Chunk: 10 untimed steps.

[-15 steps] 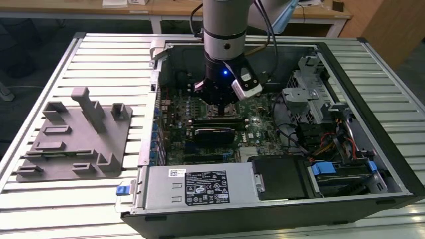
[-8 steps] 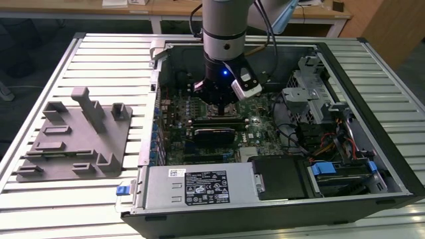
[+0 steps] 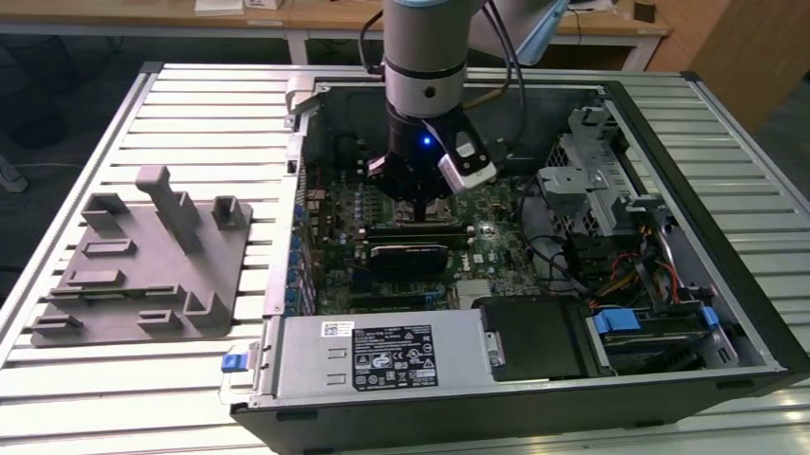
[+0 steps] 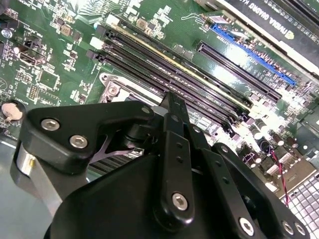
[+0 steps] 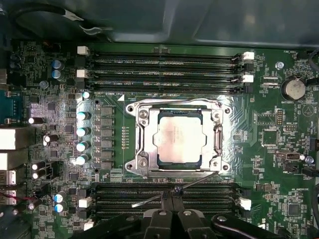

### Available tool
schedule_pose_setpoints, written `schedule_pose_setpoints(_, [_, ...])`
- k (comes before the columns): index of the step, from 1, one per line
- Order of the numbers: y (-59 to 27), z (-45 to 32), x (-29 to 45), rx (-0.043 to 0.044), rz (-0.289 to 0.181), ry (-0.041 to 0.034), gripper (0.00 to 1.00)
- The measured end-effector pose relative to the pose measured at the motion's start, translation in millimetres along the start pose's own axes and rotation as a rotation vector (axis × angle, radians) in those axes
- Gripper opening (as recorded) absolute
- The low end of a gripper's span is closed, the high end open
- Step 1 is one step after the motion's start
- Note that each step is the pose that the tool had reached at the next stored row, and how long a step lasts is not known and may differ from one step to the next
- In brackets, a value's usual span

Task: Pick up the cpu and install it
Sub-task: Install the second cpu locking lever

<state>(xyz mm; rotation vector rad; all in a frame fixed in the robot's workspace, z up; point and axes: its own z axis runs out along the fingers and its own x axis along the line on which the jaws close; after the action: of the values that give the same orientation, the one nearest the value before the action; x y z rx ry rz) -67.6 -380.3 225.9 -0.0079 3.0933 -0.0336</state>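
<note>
Item: cpu (image 5: pixel 179 138). Location: seated in the socket (image 5: pixel 178 137) of the green board (image 5: pixel 60 104), inside the open case (image 3: pixel 708 152) on the slatted desk (image 3: pixel 190 104). In the first wrist view we see its silvery top square to the metal frame, edges parallel, no corner visibly raised. We judge the placing done or close to it.

Item: pincer (image 5: pixel 174 195). Location: over the board, just beside the socket, above the memory slots (image 5: pixel 164 196). In the first wrist view the two black fingers (image 5: pixel 163 215) stand drawn together with little or no gap, and nothing lies between them; we judge it narrow and empty. In the exterior view the arm (image 3: pixel 428 57) stands upright over the middle of the board.

Item: grey tray (image 3: pixel 139 261). Location: on the desk, at the exterior view's left of the case, well apart from the pincer. We see no chip on it.

Item: latch lever (image 5: pixel 164 193). A thin wire bar lies across the slots by the socket, apparently not clipped down.

Handling notes, our judgement: the chip should lie flat and keyed to the socket before any load; we would check all four edges in the first wrist view. Pressure should be straight down and light, since pins beneath bend easily. We would keep the fingertips off the neighbouring capacitors (image 5: pixel 82 132) and slot clips (image 5: pixel 85 202).
</note>
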Motion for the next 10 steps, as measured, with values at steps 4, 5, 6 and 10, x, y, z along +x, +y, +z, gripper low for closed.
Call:
schedule_pose_setpoints(4, [0.0,2.1,1.6,0.0000,0.000,-0.0001,0.11])
schedule_pose_setpoints(5, [0.1,2.6,1.8,0.0000,0.000,-0.0001,0.11])
schedule_pose_setpoints(6, [0.1,3.1,2.0,0.0000,0.000,-0.0001,0.11])
schedule_pose_setpoints(10, [0.1,5.0,3.4,-0.0004,0.000,-0.0001,0.11])
